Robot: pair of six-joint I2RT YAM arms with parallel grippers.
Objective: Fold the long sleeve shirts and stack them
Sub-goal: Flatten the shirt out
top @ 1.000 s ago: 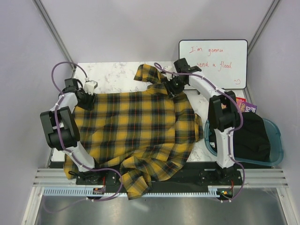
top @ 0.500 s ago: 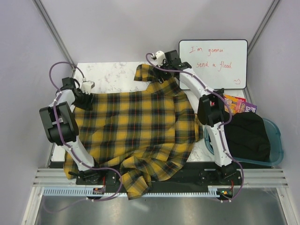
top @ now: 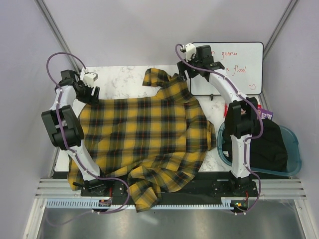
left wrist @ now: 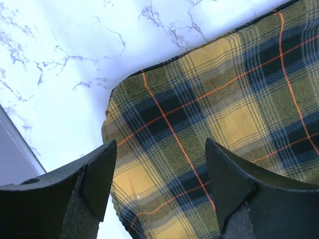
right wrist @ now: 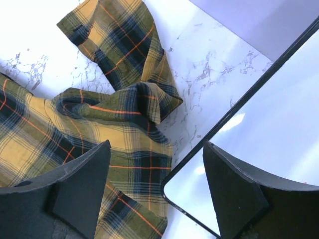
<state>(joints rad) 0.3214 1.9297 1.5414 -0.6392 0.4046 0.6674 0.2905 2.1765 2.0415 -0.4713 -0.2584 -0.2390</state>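
Hovering open and empty over the far corners of the plaid shirt point(top: 149, 134) spread on the counter point(top: 119, 77), near hem overhanging, the left end effector point(left wrist: 159, 164) and right end effector point(right wrist: 157, 159) could fold crookedly if the rumpled far-right cloth snags.

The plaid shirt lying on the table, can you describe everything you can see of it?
The shirt is soft woven cloth, yellow-and-black plaid with thin red lines. It lies spread mostly flat on the white marbled table, filling most of it. At the far edge a piece is bunched and folded over; the near part is wrinkled and drapes over the front edge. The left gripper and right gripper hang open above it, holding nothing.
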